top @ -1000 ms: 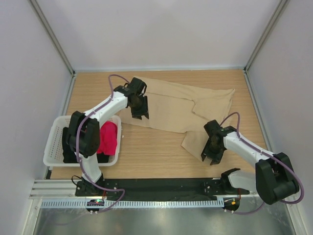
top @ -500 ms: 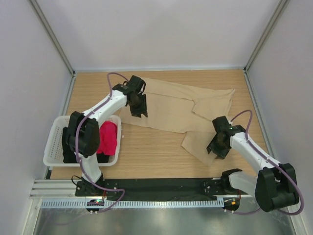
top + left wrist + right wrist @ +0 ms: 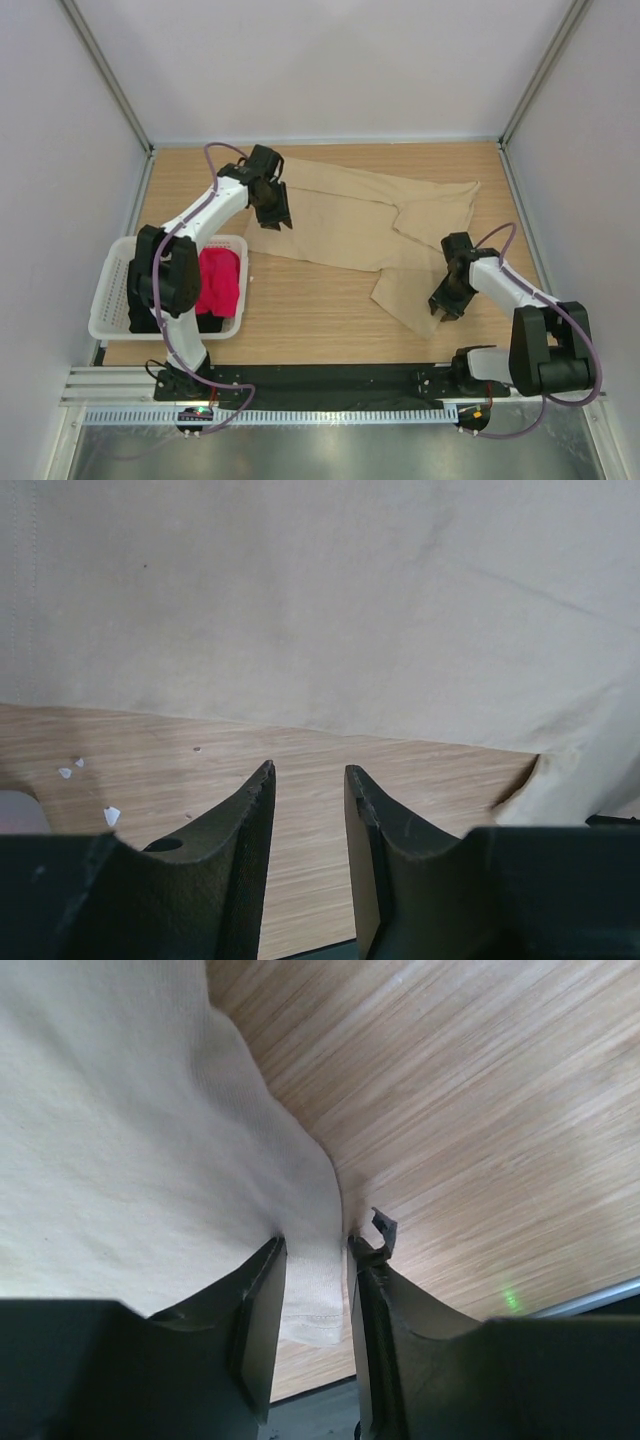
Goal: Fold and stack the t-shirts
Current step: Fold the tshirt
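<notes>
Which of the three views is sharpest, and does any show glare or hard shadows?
Top external view: the sharpest, evenly lit, only soft shadows on the table. Left wrist view: the tan t-shirt is clear, the left gripper's fingers dark and slightly soft. Right wrist view: similar, with one small green light spot on the wood; no glare anywhere.

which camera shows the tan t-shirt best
Top external: it shows nearly the whole tan t-shirt spread out, with its outline. Left wrist shows only a stretch of its edge beyond the left gripper. Right wrist shows just a part of it, with the edge between the right gripper's open fingers.
</notes>
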Controlling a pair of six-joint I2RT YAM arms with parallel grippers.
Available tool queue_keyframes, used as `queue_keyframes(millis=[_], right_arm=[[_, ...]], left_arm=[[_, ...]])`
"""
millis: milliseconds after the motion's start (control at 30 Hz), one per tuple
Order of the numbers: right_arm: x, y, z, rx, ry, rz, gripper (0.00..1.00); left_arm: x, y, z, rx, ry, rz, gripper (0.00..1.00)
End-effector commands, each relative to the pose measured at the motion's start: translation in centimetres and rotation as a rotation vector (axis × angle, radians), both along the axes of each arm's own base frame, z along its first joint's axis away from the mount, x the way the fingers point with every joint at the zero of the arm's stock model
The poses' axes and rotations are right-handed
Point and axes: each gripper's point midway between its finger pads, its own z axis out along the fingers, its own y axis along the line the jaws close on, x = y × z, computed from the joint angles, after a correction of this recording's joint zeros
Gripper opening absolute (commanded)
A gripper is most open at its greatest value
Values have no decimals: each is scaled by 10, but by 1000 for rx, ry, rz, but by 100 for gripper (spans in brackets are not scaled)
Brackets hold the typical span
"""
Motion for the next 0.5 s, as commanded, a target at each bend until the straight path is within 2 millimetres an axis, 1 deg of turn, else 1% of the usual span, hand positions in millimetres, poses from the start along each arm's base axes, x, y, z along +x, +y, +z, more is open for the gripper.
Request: queue_keyframes(millis=[0, 33, 100, 133, 167, 200, 267, 300, 367, 400, 433, 467], right_arm=[[4, -9, -15, -32, 8, -36, 35], [4, -11, -16, -30, 11, -52, 28], [6, -18, -16, -31, 8, -97, 17], [6, -19, -15, -35, 3, -102, 7], [7, -26, -11, -43, -6, -129, 3], [12, -36, -6, -71, -21, -159, 1], [16, -48, 4, -102, -41, -179, 1], [22, -60, 12, -125, -67, -219, 1], [26, -74, 21, -156, -79, -243, 1], [33, -82, 30, -173, -105, -258, 1], [33, -94, 34, -192, -109, -291, 1], [32, -100, 37, -206, -100, -292, 1]], left_arm=[[11, 1, 8, -20, -23, -12, 35], [12, 2, 8, -20, -23, -9, 35], [13, 3, 7, -22, -17, -4, 35], [14, 5, 6, -21, -16, 1, 34], [14, 5, 5, -20, -14, 1, 34], [14, 6, 3, -14, -7, 6, 34], [15, 7, 1, -7, 0, 21, 34], [15, 8, -2, -4, 8, 30, 34], [14, 6, -6, -5, 24, 49, 34], [14, 6, -8, 0, 25, 54, 34], [14, 7, -13, 17, 34, 61, 34], [14, 6, -14, 26, 38, 69, 35]])
